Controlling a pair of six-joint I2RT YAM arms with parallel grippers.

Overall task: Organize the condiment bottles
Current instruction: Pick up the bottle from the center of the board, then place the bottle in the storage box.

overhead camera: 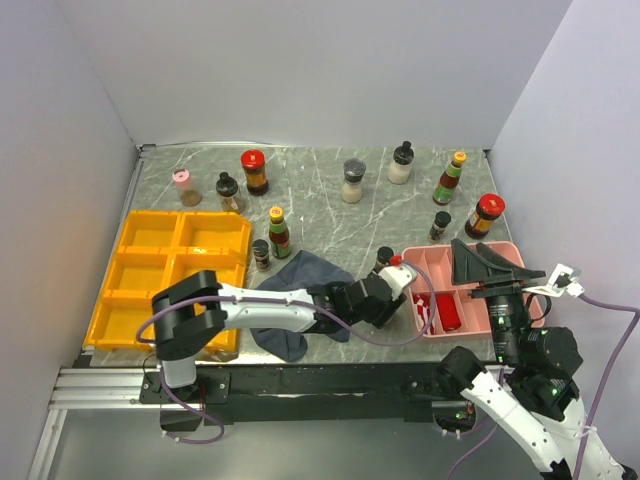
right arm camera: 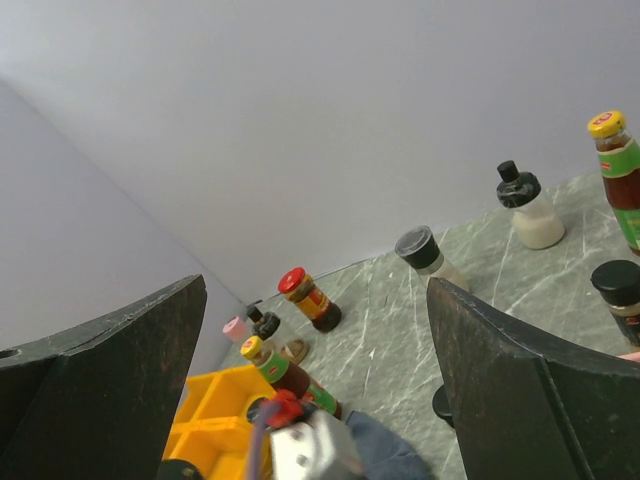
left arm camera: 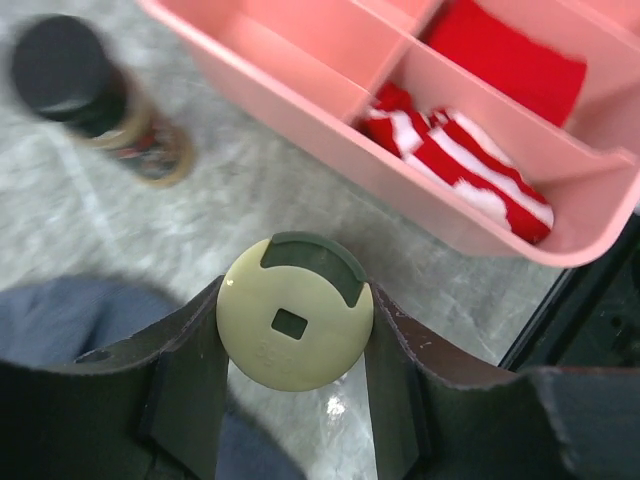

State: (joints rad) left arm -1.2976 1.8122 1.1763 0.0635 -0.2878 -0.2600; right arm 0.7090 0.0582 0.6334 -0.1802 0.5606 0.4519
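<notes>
Marble table (overhead camera: 320, 205) held a yellow tray (overhead camera: 145, 232) on the left and a pink tray (overhead camera: 440, 265) on the right, with a dark cloth (overhead camera: 310, 272) between them. Left arm reached across the cloth toward the pink tray. Left gripper (left arm camera: 295, 300) was pinching a pale-green-capped bottle (left arm camera: 295, 325) by the cap, upright, just beside the pink tray's outer wall. That was likely so it could go into a compartment. Couldn't tell whether it was lifted or standing. Right gripper (right arm camera: 318, 290) was spread wide with nothing between its fingers, raised over the pink tray's far side, probably parked clear of the left arm's path. Two pink compartments held a red-and-white item and a plain red one, kind unclear. A black-capped jar (left arm camera: 70, 75) stood near the held bottle, apart from it. A red-capped jar (overhead camera: 254, 172), a yellow-capped sauce bottle (overhead camera: 278, 232) and others stood loose on the table, unsorted. Task looked early.
</notes>
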